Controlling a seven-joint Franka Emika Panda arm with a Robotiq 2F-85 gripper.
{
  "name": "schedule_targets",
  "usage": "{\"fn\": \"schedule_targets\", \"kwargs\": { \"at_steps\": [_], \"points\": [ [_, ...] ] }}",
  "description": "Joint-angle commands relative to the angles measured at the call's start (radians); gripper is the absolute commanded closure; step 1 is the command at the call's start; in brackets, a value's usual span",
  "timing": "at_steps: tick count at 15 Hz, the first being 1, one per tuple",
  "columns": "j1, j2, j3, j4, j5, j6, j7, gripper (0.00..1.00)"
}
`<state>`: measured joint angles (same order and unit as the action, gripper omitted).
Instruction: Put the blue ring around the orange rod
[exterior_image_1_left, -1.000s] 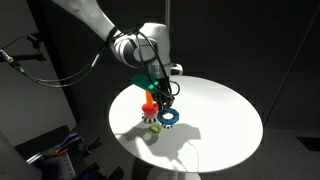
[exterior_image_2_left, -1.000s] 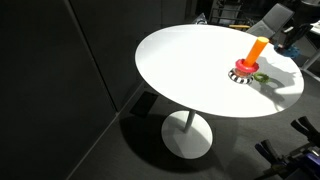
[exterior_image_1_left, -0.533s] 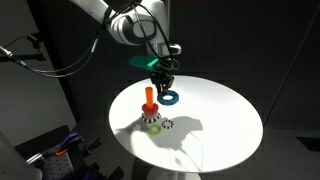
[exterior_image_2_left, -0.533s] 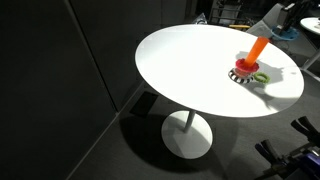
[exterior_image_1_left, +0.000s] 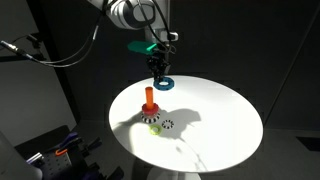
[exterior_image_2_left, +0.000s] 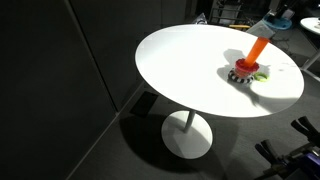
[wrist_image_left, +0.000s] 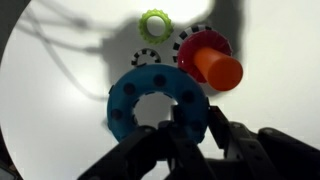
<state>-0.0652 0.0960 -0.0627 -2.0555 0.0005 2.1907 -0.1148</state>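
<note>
My gripper (exterior_image_1_left: 159, 72) is shut on the blue ring (exterior_image_1_left: 165, 83) and holds it in the air above the white round table (exterior_image_1_left: 220, 115), up and to the right of the orange rod (exterior_image_1_left: 150, 97). In the wrist view the blue ring (wrist_image_left: 150, 97) is pinched at its near edge by the fingers (wrist_image_left: 190, 125), and the orange rod (wrist_image_left: 217, 67) stands on its red base to the upper right. In an exterior view the orange rod (exterior_image_2_left: 257, 48) stands a little left of the table's middle, and the ring (exterior_image_2_left: 283, 22) shows at the upper right.
A yellowish-green ring (exterior_image_1_left: 154, 125) and a black-and-white ring (exterior_image_1_left: 168, 125) lie on the table in front of the rod. They also show in the wrist view, green ring (wrist_image_left: 155, 24) and black-and-white ring (wrist_image_left: 147, 57). The table has a pedestal foot (exterior_image_2_left: 187, 135).
My gripper took the blue ring off the table beside the rod and rose with it, moving up and slightly back. The rod and the other rings stayed put.
</note>
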Motion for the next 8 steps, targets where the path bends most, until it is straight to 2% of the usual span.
{"fn": "schedule_targets", "kwargs": {
  "at_steps": [1,8],
  "points": [
    [0.009,0.000,0.016,0.057,0.033,-0.068,0.011,0.90],
    [0.037,0.005,0.035,0.071,-0.002,-0.091,0.047,0.90]
  ]
}}
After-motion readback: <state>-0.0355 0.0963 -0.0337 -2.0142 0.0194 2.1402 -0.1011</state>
